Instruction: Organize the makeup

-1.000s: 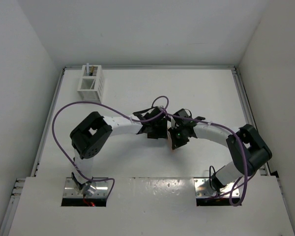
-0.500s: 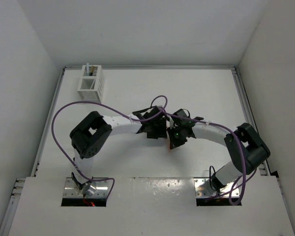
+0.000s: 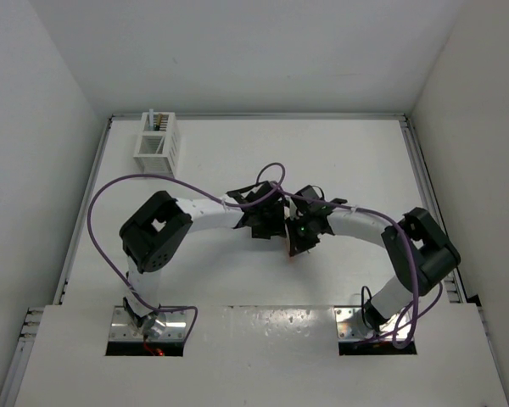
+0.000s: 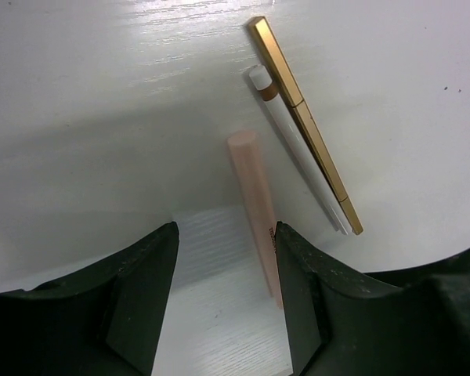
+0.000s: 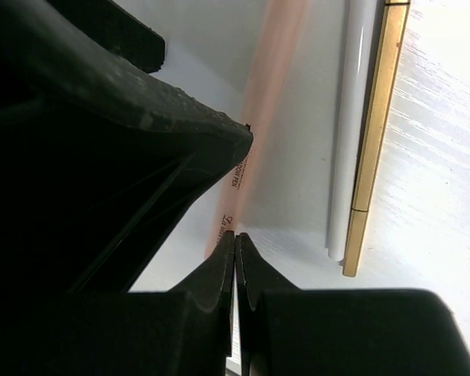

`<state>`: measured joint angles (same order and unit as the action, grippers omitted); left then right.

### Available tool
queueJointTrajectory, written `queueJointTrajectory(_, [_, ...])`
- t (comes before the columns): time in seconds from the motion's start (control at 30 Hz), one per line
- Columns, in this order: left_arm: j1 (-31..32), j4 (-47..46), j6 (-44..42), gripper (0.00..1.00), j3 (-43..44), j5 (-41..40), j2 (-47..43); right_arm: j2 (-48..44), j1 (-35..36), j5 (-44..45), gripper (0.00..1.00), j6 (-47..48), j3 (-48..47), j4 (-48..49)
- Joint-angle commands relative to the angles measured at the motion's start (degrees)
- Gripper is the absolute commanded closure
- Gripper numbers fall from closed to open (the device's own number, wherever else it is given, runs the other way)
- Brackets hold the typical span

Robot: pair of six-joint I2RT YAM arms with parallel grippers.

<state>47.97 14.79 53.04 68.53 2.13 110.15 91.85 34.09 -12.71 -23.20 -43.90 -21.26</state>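
Two grippers meet mid-table: the left gripper (image 4: 225, 236) gapes wide and grips nothing, a pink stick (image 4: 253, 200) lying flat just inside one finger, while the right gripper (image 5: 235, 240) is pinched closed, seemingly empty, its tips at that stick's near end. Just beyond, a white stick (image 4: 298, 154) and a gold stick (image 4: 307, 129) lie side by side, touching. Far back left, a slatted box (image 3: 157, 148) holds other sticks (image 3: 155, 122) upright.
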Motion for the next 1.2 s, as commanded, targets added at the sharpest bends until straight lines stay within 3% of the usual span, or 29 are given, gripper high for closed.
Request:
queueJointTrajectory(0.0, [0.6, 4.5, -3.2, 0.39, -1.2, -1.5, 3.8, 1.5, 2.6, -4.2, 1.0, 1.1, -2.9, 0.4])
queueJointTrajectory(0.4, [0.6, 5.0, -3.2, 0.39, -0.7, -1.5, 4.3, -2.1, 0.8, 4.0, 1.0, -5.2, -0.4, -0.1])
queueJointTrajectory(0.6, [0.6, 5.5, -3.7, 0.39, -0.2, -1.5, 4.8, 4.4, -0.8, -1.1, 1.0, -7.3, -3.2, -0.1])
queueJointTrajectory(0.87, [0.6, 6.0, -3.7, 0.39, -0.2, -1.5, 4.8, 6.1, -0.8, -6.4, 1.0, -8.2, -3.6, 1.3])
queueJointTrajectory(1.17, [0.6, 6.0, -6.9, 0.39, 0.5, -3.4, 4.2, -2.5, -0.9, -1.5, 1.0, -7.4, 0.5, 2.0])
